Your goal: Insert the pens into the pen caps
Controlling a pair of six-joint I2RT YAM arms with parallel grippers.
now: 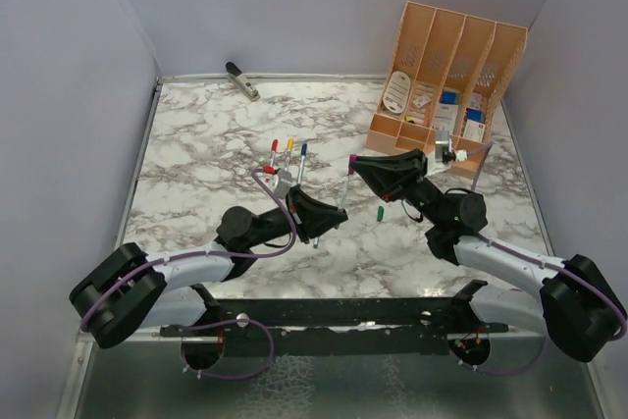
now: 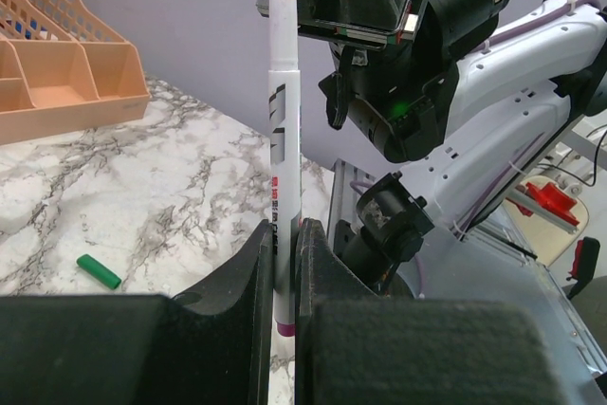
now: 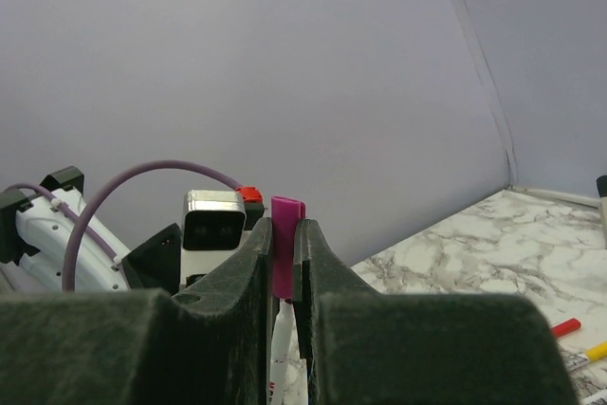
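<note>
Pen [image 2: 283, 139], white and upright at mid-frame, is clamped low on its barrel by the left claw [image 2: 285, 258]. The right claw [image 3: 283, 253] pinches a purple cap [image 3: 287, 211] directly over the pen's upper end. A green cap [image 1: 380, 213] lies on the marble surface [image 1: 196, 144].

A white pen [image 2: 282, 139] with grey and red print and a magenta band at its lower end stands nearly upright above the table's middle, pinched low on its barrel by the left claw [image 2: 285, 239]. Its tapered top meets a magenta cap [image 3: 284, 244] clamped in the right claw [image 3: 283, 234]; how far it is seated cannot be told. A green cap [image 1: 380, 213] lies on its side just right of the middle. Three pens [image 1: 288, 156] lie side by side just left of the middle, their red, yellow and blue ends toward the far edge.
</note>
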